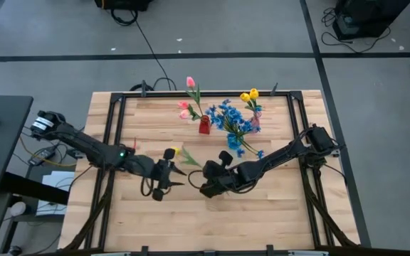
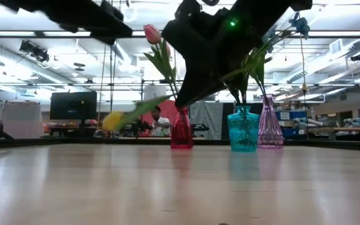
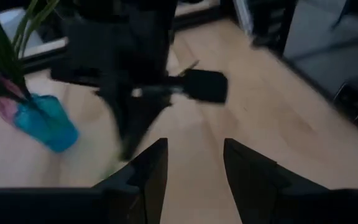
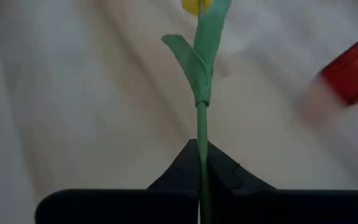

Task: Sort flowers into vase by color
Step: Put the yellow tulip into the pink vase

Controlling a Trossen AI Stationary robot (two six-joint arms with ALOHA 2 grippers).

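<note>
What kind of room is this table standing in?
Probably a robotics lab or workshop: ceiling strip lights, a monitor on benches behind, a person working there, and cables across the grey floor.

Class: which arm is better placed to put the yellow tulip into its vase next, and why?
Right. The right gripper is shut on the yellow tulip by its stem; the left gripper is open and empty beside it.

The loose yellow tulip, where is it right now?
The yellow tulip is off the table, its stem pinched in the right hand near the table's middle, between both arms, in front of the red vase.
</note>
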